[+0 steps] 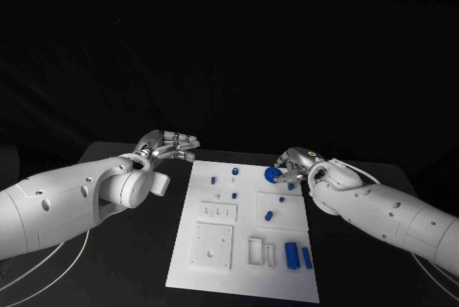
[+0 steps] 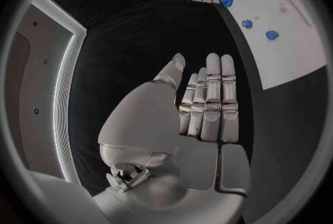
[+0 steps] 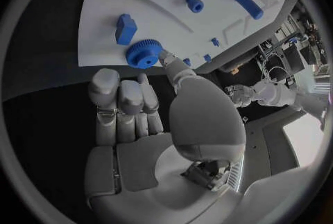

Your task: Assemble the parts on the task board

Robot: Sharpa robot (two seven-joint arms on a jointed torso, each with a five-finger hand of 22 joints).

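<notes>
Reaching for a blue gear (image 1: 274,173), the right robot hand (image 1: 298,166) overhangs the task board (image 1: 244,280).

A black worktop (image 1: 125,254) carries the scene, matte and dark, its far edge just visible against a black backdrop (image 1: 229,61) that rises behind it. In the left wrist view, a pale wall panel (image 2: 35,63) stands to one side, edged by a long bright strip of light (image 2: 66,85). In the right wrist view, cluttered shelving with equipment (image 3: 291,41) sits far off at the rim.
</notes>
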